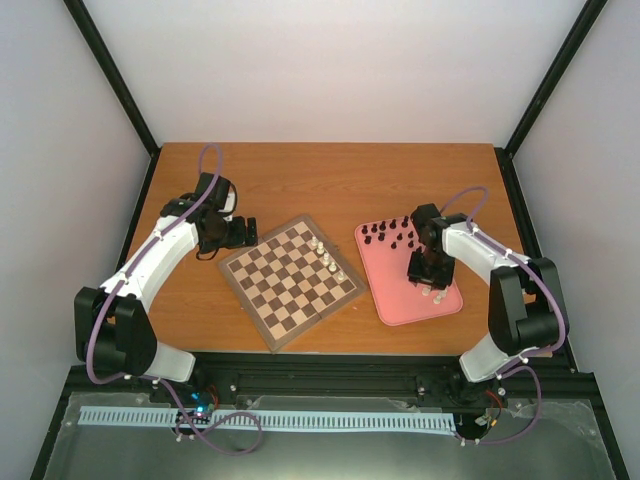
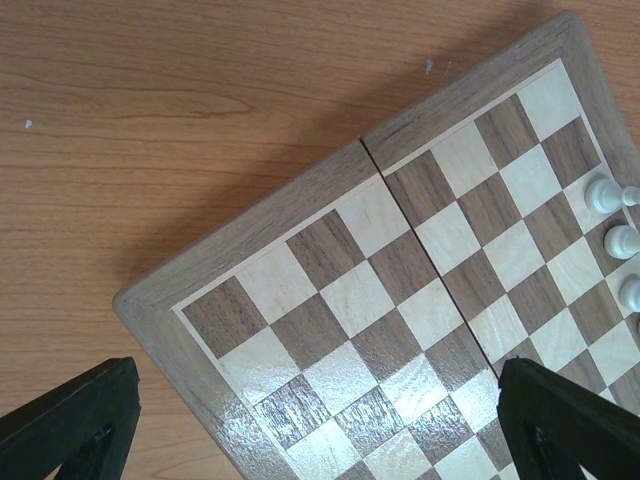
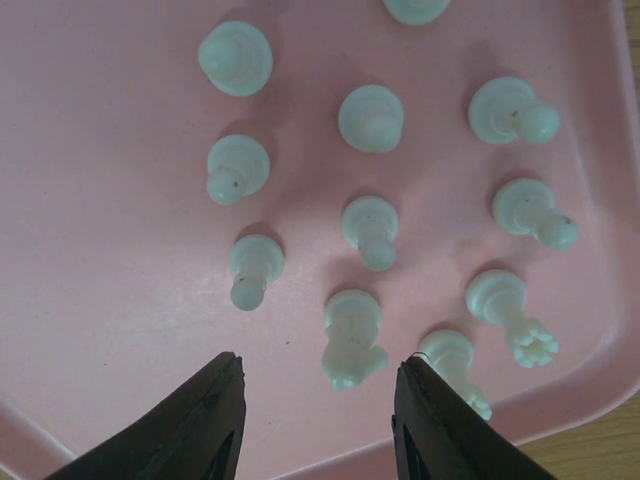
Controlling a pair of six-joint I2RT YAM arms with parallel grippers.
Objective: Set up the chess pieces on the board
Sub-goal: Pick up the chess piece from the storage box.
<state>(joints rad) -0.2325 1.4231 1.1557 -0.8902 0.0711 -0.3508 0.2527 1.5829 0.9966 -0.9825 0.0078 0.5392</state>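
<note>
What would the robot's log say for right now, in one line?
left gripper: open above chessboard corner | right gripper: open, over white chess piece on pink tray | chessboard: few white pieces along one edge

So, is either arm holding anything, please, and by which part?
Nothing is held: the left fingers stand open over the board, the right fingers open above the white pieces.

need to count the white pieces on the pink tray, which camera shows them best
Right wrist view: the white pieces show large and separate on the pink tray. The top external view shows only tiny specks beside the right arm. The left wrist view shows just the board, no tray.
</note>
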